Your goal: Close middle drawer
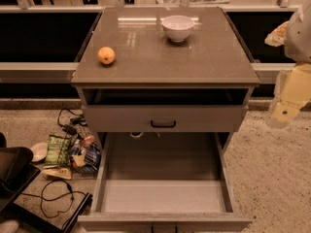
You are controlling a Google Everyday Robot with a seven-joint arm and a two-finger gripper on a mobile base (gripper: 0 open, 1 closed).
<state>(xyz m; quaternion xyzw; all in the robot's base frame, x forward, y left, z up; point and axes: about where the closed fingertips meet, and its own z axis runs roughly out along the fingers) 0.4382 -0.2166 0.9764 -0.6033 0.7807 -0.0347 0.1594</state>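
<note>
Single view, set high in front of the grey cabinet with a glossy brown top (165, 47), looking steeply down toward its drawer fronts. Close enough to crop the front of the pulled-out, long grey middle drawer (165, 195) at the bottom edge. Catches the pale cream gripper (283, 111) at the right edge, with cabinet and drawer to its left.

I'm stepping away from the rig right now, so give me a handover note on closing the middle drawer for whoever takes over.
Gripper: off to the right of the cabinet, higher than its top, clear of both drawers.
Middle drawer: pulled far out, front at the view's bottom edge.
Done: nothing yet.
Left: bring the gripper to the drawer's front and push it fully in.
</note>
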